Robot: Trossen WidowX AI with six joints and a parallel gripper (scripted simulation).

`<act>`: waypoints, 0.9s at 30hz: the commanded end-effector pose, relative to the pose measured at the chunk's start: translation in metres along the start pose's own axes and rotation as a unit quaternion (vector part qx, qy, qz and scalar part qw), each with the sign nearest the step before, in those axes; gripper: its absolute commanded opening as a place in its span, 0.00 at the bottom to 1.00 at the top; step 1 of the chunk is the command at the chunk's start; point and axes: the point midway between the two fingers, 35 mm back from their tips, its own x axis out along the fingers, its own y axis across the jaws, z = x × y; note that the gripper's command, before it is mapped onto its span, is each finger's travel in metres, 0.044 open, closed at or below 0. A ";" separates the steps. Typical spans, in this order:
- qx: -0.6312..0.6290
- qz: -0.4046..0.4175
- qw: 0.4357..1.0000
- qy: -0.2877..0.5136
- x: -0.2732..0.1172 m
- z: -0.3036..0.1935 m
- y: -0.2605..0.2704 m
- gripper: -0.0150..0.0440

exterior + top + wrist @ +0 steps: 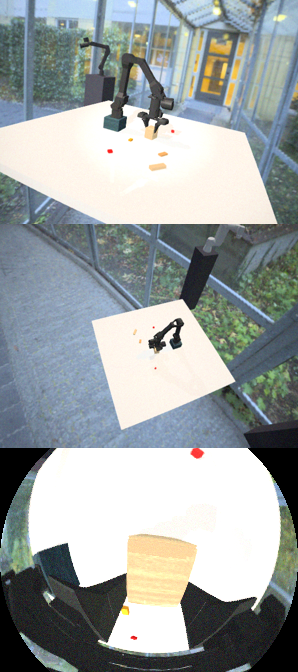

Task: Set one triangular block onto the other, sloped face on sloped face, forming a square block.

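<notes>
The two light wooden triangular blocks [157, 351] [150, 133] [159, 579] sit together under the hand and look like one nearly square block. In the wrist view their ends look about even, with a faint line across near the far edge. My gripper [152, 129] [155, 577] is shut on the upper triangular block, a finger at each end. The sloped faces are hidden, so I cannot tell whether they touch fully. The lower block appears to rest on the table [132, 395] [83, 176].
A long tan block [134, 331] [157, 167], an orange block [140, 341] [163, 154] and a small yellow piece [130, 139] [125, 610] lie around. One red cube [153, 327] [110, 151] and another red cube [155, 368] [173, 131] lie on opposite sides. The arm's teal base [175, 344] [115, 123] is nearby.
</notes>
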 end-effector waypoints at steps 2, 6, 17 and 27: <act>0.002 0.001 1.000 0.003 0.001 -0.001 0.001 0.25; 0.002 0.001 1.000 0.003 0.001 -0.001 0.001 0.25; 0.002 0.001 1.000 0.003 0.003 0.000 0.001 0.25; 0.001 0.000 1.000 0.001 0.002 0.000 0.000 0.25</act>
